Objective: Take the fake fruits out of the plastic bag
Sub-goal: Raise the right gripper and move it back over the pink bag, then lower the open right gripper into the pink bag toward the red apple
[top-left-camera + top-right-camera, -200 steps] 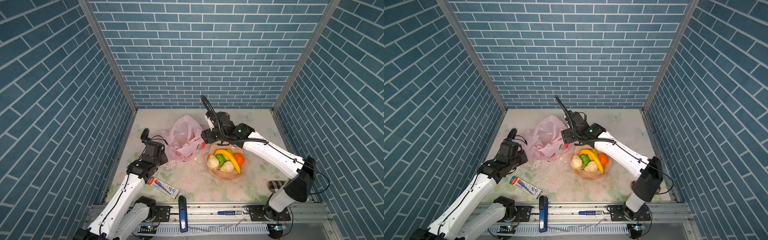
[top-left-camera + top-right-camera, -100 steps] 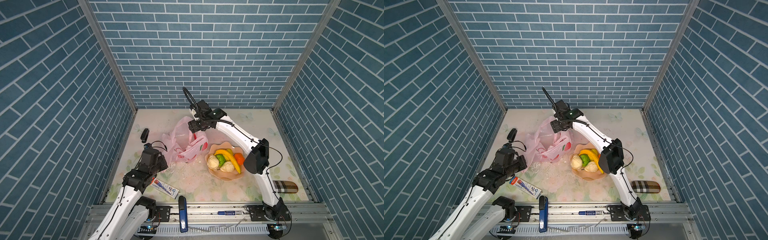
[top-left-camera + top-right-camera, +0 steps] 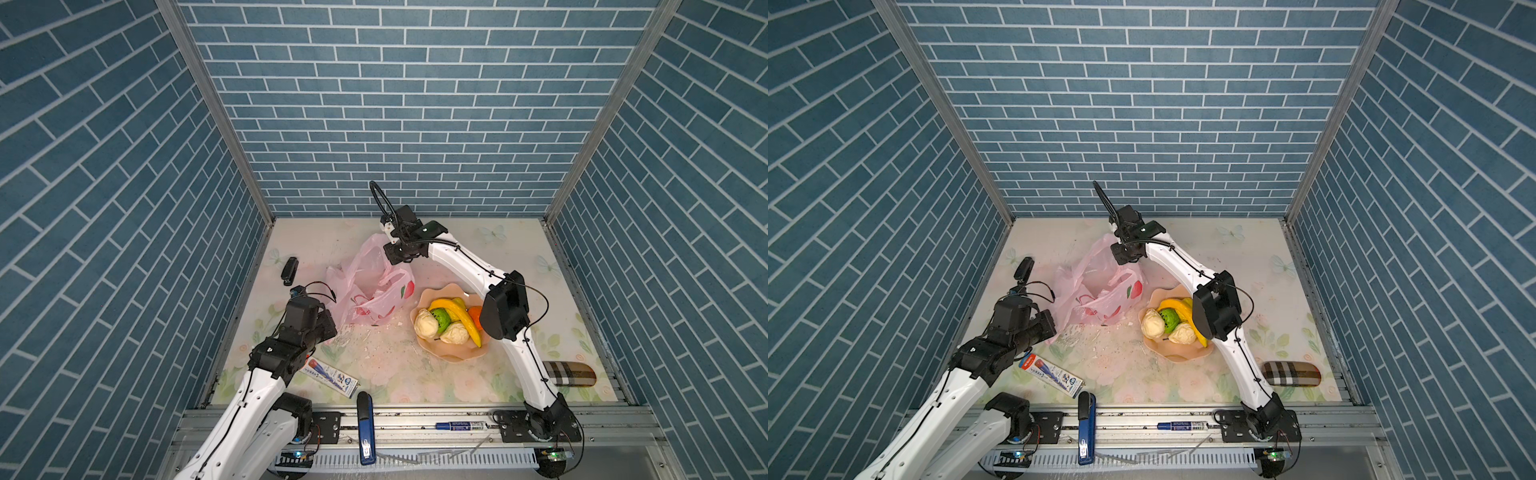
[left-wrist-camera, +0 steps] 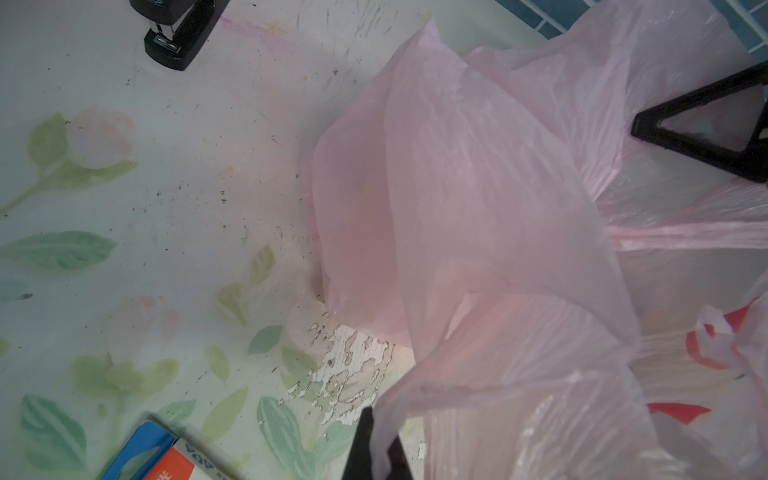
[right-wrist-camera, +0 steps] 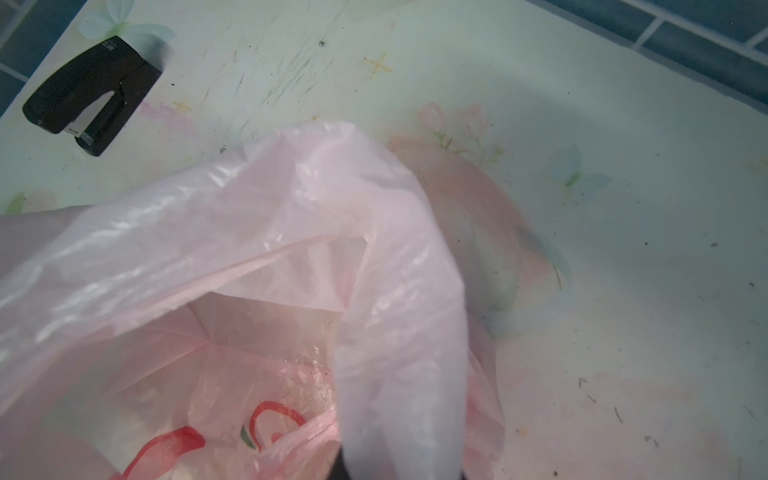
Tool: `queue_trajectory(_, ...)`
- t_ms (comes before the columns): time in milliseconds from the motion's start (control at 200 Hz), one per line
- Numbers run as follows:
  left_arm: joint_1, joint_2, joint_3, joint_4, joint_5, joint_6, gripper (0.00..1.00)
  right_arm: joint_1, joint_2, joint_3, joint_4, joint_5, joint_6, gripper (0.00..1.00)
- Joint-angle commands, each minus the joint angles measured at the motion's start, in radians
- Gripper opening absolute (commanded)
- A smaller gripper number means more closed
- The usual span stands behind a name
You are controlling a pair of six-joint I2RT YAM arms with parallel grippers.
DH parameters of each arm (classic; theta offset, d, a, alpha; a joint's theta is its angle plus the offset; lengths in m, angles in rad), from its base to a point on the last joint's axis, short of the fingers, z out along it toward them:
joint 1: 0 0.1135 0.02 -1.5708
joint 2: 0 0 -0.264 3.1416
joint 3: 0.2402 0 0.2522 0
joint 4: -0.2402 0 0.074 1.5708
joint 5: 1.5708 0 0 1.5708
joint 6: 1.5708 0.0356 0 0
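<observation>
The thin, translucent pink plastic bag [image 3: 376, 291], printed with red fruit pictures, lies crumpled on the floral-patterned desk [image 3: 478, 253]. In both top views it sits left of the middle, just beside the peach scalloped plate [image 3: 451, 358].

The left gripper [image 4: 378, 453] is closed, pinching a fold of the bag's near-left edge between its black fingers. The right gripper [image 3: 395, 259] is at the bag's far side, where the film rises in a peak. In the right wrist view the film drapes over its fingers and hides them, so I cannot tell whether it is closed on the bag.

The fake fruits [image 3: 457, 320] sit piled on the plate, outside the bag:
- a yellow banana [image 3: 467, 332]
- a green ball [image 3: 440, 319]
- an orange [image 3: 474, 315], partly hidden by the right arm's elbow [image 3: 505, 311]
- two cream pale ones [image 3: 426, 327]

A small black stapler [image 3: 289, 270] lies on the desk left of the bag.
</observation>
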Motion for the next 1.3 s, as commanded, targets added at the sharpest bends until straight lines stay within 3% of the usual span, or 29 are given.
queue_trajectory(0,0.003,0.038,0.010,0.060,-0.022,0.009,0.00,0.003,-0.101,-0.090,0.187,0.001,-0.065,0.10)
queue_trajectory(255,0.002,0.135,0.054,0.157,-0.034,0.016,0.00,0.011,-0.325,-0.346,0.489,-0.062,-0.192,0.04)
queue_trajectory(570,0.003,0.179,0.007,0.214,-0.031,-0.030,0.00,0.022,-0.423,-0.399,0.488,-0.236,-0.276,0.03)
queue_trajectory(775,0.003,0.163,-0.081,0.224,-0.023,-0.072,0.00,0.027,-0.444,-0.520,0.492,-0.228,-0.275,0.02)
queue_trajectory(1030,0.003,0.174,-0.093,0.189,-0.006,-0.082,0.00,0.025,-0.503,-0.687,0.562,-0.131,-0.228,0.03)
queue_trajectory(1175,0.003,0.184,-0.063,0.097,0.001,-0.084,0.00,0.025,-0.537,-0.749,0.579,-0.054,-0.194,0.13)
queue_trajectory(1295,0.003,0.199,-0.057,0.032,0.001,-0.095,0.00,0.025,-0.571,-0.778,0.563,-0.040,-0.152,0.43)
